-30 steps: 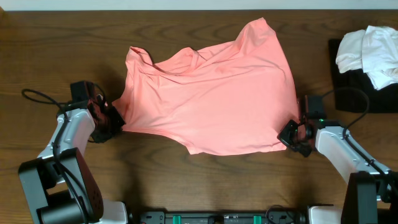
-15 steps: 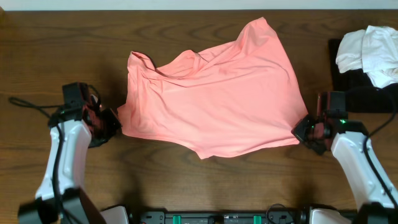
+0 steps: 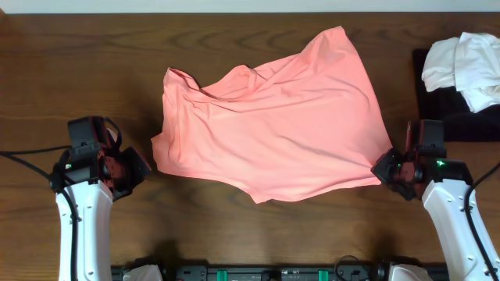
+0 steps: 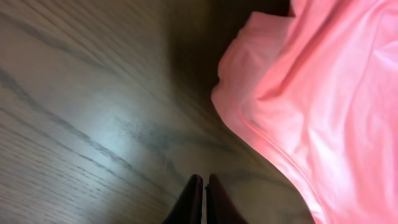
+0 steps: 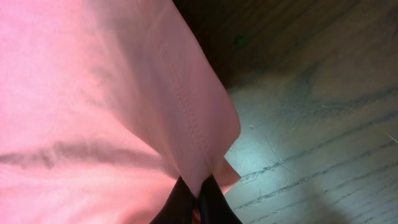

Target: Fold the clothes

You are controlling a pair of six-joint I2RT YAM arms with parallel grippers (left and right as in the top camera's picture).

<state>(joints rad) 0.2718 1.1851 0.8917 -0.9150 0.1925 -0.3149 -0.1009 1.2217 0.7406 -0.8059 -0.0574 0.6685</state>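
Observation:
A salmon-pink garment (image 3: 273, 117) lies spread and wrinkled across the middle of the wooden table. My right gripper (image 3: 384, 168) is shut on its lower right corner, and the wrist view shows the pink cloth (image 5: 124, 106) pinched between the fingertips (image 5: 198, 186). My left gripper (image 3: 142, 164) is shut and empty, a short way left of the garment's lower left edge. In the left wrist view the closed fingers (image 4: 204, 186) rest over bare wood with the pink cloth (image 4: 311, 93) off to the right.
A pile of white clothes (image 3: 462, 58) lies on a black surface (image 3: 437, 117) at the right edge. Dark wood table (image 3: 94, 62) runs all round the garment.
My left gripper has let go of the garment's left edge and drawn back toward the front left. My right gripper has pulled the right corner outward and up, stretching the cloth to the right.

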